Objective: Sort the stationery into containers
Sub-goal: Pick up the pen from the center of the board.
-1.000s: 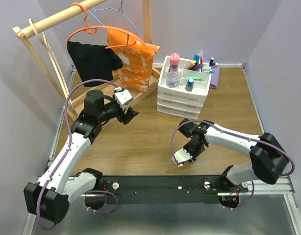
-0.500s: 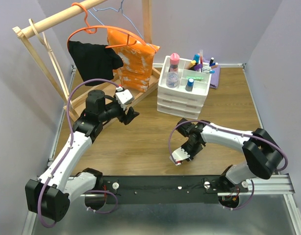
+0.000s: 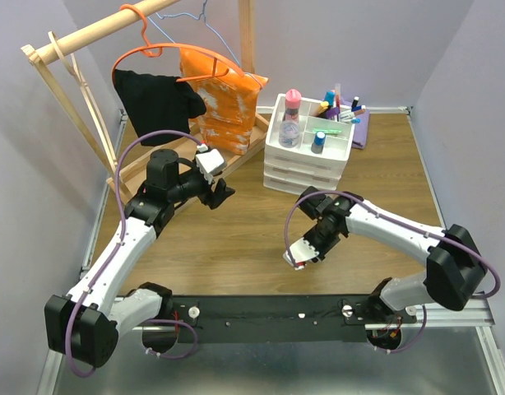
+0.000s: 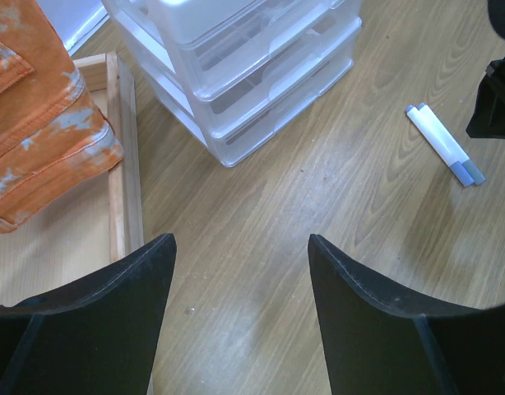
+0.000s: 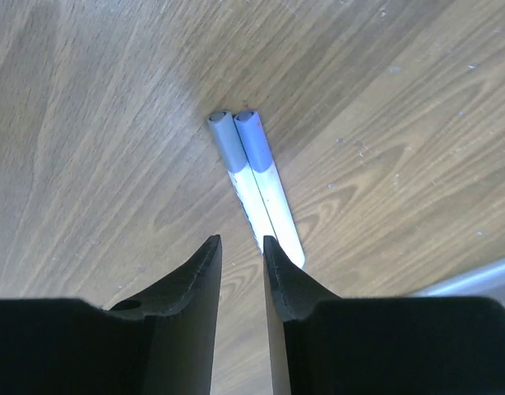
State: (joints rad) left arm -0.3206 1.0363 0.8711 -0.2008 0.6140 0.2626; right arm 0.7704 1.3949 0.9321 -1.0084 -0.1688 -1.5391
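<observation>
Two thin white pens (image 5: 257,177), one grey-capped and one blue-capped, lie side by side on the wood floor. They also show in the left wrist view (image 4: 444,155). My right gripper (image 5: 240,240) hovers just short of them, its jaws a narrow gap apart with nothing between; its right fingertip covers the pens' near ends. In the top view it (image 3: 298,260) hides the pens. My left gripper (image 4: 240,240) is wide open and empty, left of the white three-drawer organiser (image 3: 307,164). Its top tray (image 3: 339,148) holds a pink-capped bottle (image 3: 293,99), a blue-capped bottle (image 3: 318,141) and several pens.
A wooden clothes rack (image 3: 88,33) stands at the back left with an orange bag (image 3: 221,99) and a black garment (image 3: 158,99) on it. Its base frame (image 4: 121,156) lies near my left gripper. A purple cloth (image 3: 361,130) lies behind the organiser.
My right gripper has shifted a little to the left and away from the near edge. The left arm has barely moved.
</observation>
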